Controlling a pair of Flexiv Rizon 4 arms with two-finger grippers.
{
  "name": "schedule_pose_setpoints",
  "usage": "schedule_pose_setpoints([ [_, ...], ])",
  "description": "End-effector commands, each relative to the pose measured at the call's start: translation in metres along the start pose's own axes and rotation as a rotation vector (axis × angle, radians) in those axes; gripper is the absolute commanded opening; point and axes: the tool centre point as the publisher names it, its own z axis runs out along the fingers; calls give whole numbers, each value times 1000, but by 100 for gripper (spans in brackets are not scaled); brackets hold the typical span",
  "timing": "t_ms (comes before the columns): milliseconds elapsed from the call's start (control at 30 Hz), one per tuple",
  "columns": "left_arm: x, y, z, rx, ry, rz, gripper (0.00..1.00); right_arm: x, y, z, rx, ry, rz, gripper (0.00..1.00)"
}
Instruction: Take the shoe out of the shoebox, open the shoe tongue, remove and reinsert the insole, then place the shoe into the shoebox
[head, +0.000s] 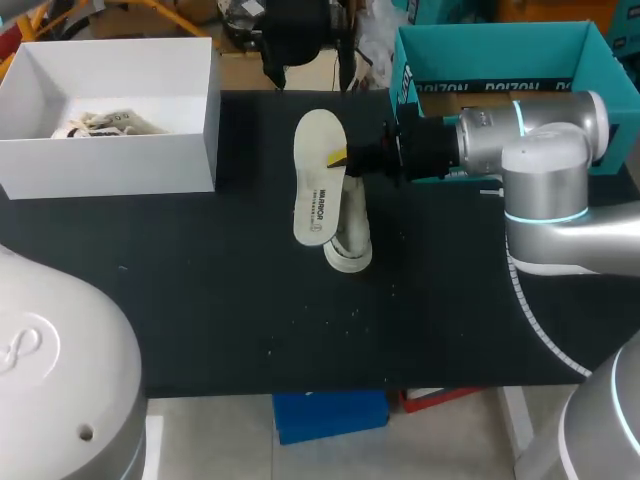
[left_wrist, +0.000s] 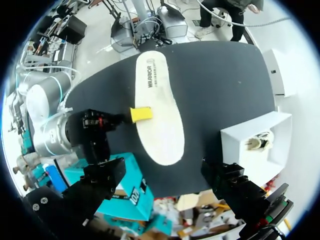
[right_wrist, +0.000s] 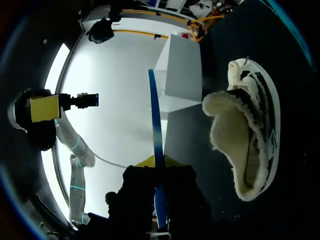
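Right arm (head: 540, 140) comes in from the right side over the black desk (head: 200, 300). Your right claw (head: 345, 157) is closed on the long edge of the white insole (head: 318, 190), about midway along it, one yellow tip pressed on the upper face. In the right wrist view the insole runs edge-on between the fingers as a thin blue strip, pinched from both sides. The insole is held flat and clear of the desk, print side up, its length running away from you.

The shoe (head: 352, 245) lies on the desk directly below the insole's near end, so only its white lower part shows past the insole from overhead. In the right wrist view it sits just beside the claw, opening turned toward the camera, fleecy lining and tongue folded outward.

Your left claw (left_wrist: 165, 177) hangs high above the desk, looking straight down on the insole. Its fingers stand wide apart with nothing between them.

The teal shoebox (head: 590, 60) sits open at the far right corner, just behind the right arm's wrist. A white box (head: 110, 165) stands at the far left, well apart from the shoe, with something pale and crumpled inside; you cannot tell what it is.
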Motion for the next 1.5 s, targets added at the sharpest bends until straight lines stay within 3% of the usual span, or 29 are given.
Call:
schedule_pose_setpoints([
  [33, -7, 25, 9, 37, 10, 10, 100, 0, 0, 1, -2, -1, 0, 0],
  [333, -7, 50, 18, 46, 14, -12, 100, 0, 0, 1, -2, -1, 0, 0],
  [633, -14, 47, 17, 48, 20, -13, 100, 0, 0, 1, -2, -1, 0, 0],
  [1067, -13, -23, 1, 41, 54, -66, 100, 0, 0, 1, -2, -1, 0, 0],
  [1500, -14, -108, 9, 59, 51, -160, 100, 0, 0, 1, -2, -1, 0, 0],
])
